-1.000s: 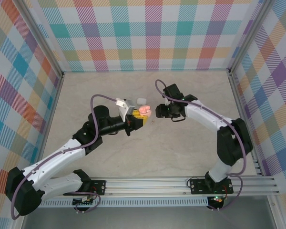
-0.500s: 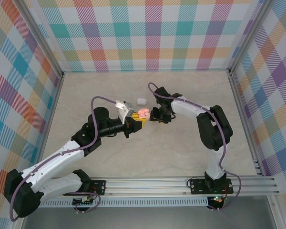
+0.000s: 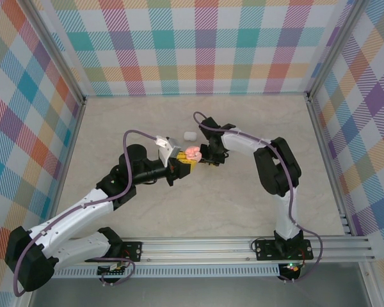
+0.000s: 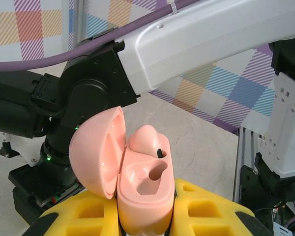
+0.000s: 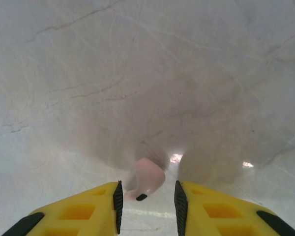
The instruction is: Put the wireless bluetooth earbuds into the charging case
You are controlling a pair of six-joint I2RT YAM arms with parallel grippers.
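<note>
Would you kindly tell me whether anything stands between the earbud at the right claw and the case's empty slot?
Nothing visible does. The charging case, clamped in the left claw, has its lid swung open, and the empty slot beside the seated earbud is bare. The other earbud sits between the fingers of the right claw.

The charging case (image 4: 143, 201) is held between the left fingers (image 4: 206, 211) with one earbud (image 4: 146, 140) seated in it, and a second earbud (image 5: 148, 178) is placed between the right fingers (image 5: 88, 211).
</note>
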